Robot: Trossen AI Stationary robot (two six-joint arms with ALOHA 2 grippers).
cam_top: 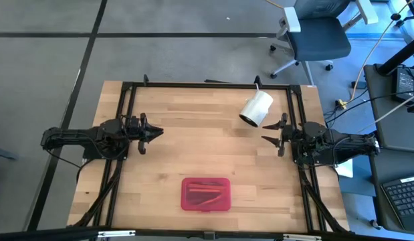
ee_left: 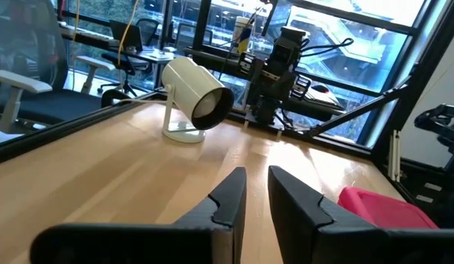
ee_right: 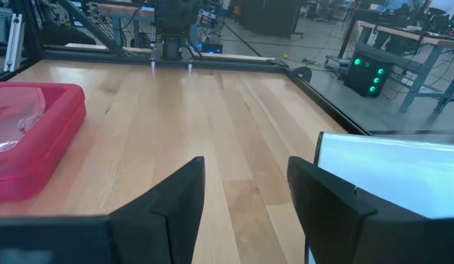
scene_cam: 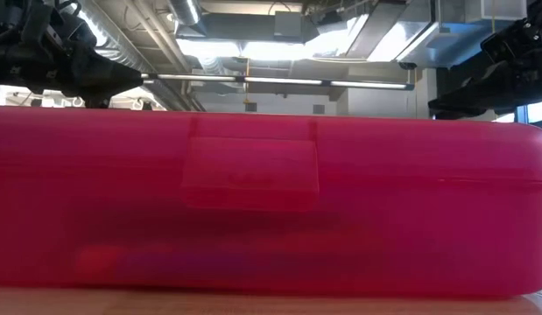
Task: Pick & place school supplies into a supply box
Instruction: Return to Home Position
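Left claw: the left claw hangs over the surface at its own edge. Its fingers are narrowly parted with nothing between them.
Right claw: the right claw faces it from the opposite edge, well apart. It is about half open and empty.
Supply box: the supply box lies flat and closed between the two claws. It sits toward the near edge, well apart from both, with its latch tab facing the low camera.
School supplies: the school supplies show only as dim slanted shapes through the red lid. No pen, pencil or scissors shows outside the box.
White cylinder: the white cylinder stands near the right claw, on its far side, with its open mouth tilted toward the middle.
Step in hand: packing looks finished, so only the retreat remains. Draw each arm straight back along its own side, with the claws raised and empty. Do not sweep over the box, and give the cylinder room on the right.
Count: two claws, one box, one cylinder. The number of supplies inside cannot be told.
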